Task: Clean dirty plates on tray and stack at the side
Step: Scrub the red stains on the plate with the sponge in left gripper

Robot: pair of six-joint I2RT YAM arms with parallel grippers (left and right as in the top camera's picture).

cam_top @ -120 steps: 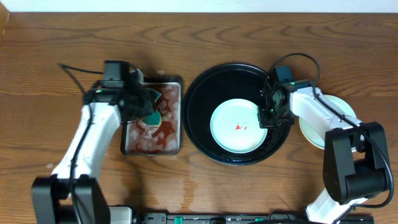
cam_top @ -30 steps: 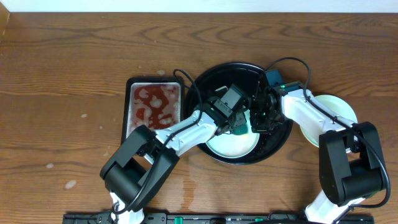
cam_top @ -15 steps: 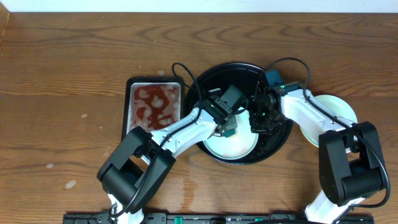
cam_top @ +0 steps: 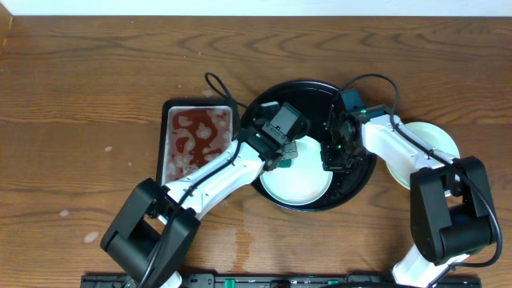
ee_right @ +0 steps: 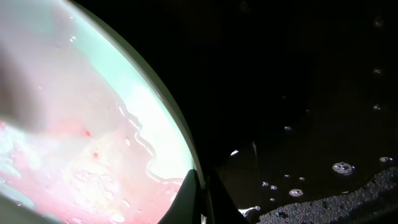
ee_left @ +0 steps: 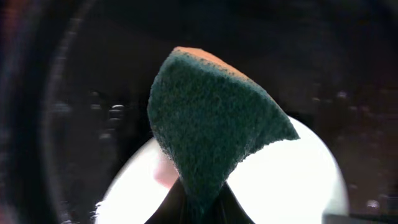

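A pale mint-blue plate [cam_top: 300, 180] lies in the round black tray [cam_top: 264, 108]. My right gripper [cam_top: 330, 156] is shut on the plate's right rim; the right wrist view shows the rim [ee_right: 180, 149] between the fingers [ee_right: 200, 202] and a wet pink smear on the plate's face. My left gripper [cam_top: 286, 157] is shut on a dark green sponge [ee_left: 214, 124], held over the plate's left part; the plate [ee_left: 298, 180] shows below the sponge. Two more plates, pale yellow on top [cam_top: 436, 140], are stacked at the right outside the tray.
A small rectangular red-stained tray [cam_top: 196, 140] sits left of the black tray. Water drops lie on the black tray's floor [ee_right: 339, 168]. The brown wooden table [cam_top: 80, 104] extends on all sides.
My left arm came from the red-stained tray to the plate with the sponge, then drew back leftward across it. The red smear on the plate is now faint. My right gripper has held still.
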